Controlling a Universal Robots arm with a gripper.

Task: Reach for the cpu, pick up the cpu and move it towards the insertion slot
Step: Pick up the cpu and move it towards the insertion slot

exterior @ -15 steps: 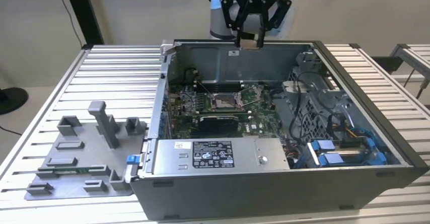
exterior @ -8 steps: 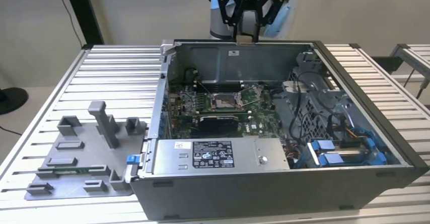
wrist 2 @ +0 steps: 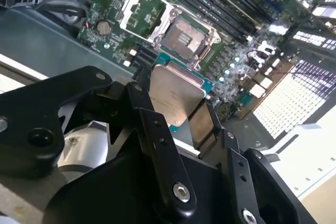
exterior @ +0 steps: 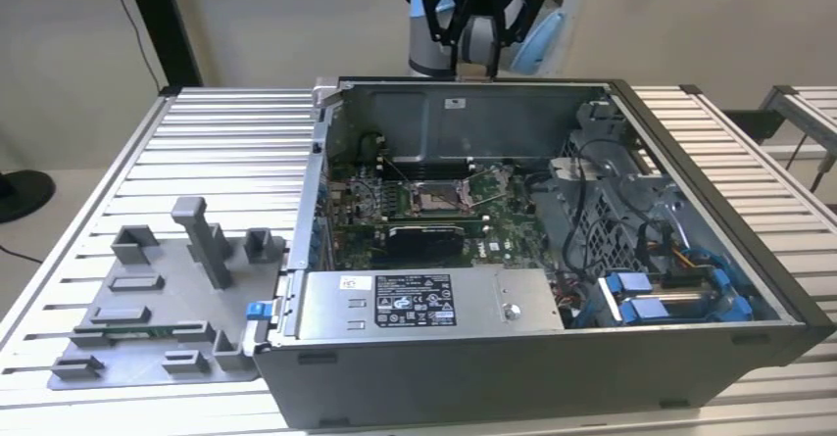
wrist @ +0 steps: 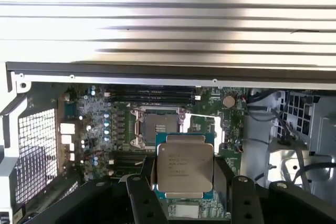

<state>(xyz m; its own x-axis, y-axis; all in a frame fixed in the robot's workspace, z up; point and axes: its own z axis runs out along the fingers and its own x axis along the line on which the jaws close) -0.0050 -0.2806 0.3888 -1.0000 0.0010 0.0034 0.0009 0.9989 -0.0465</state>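
Cpu (wrist: 185, 167) pinched flat between the jaws, high above the insertion slot (wrist: 156, 126) (green edge visible in second wrist view).

We find legible text only on the gripper, "ROBOTIQ": faint print on the cpu (wrist: 185, 168) and on the power supply's white-and-black label (exterior: 412, 301) stays unreadable to us.

exterior view: we look down from high and far at the open computer case (exterior: 550, 260) | both wrist views: we look down close past the gripper (wrist: 184, 182) onto the insertion slot (wrist: 156, 125)
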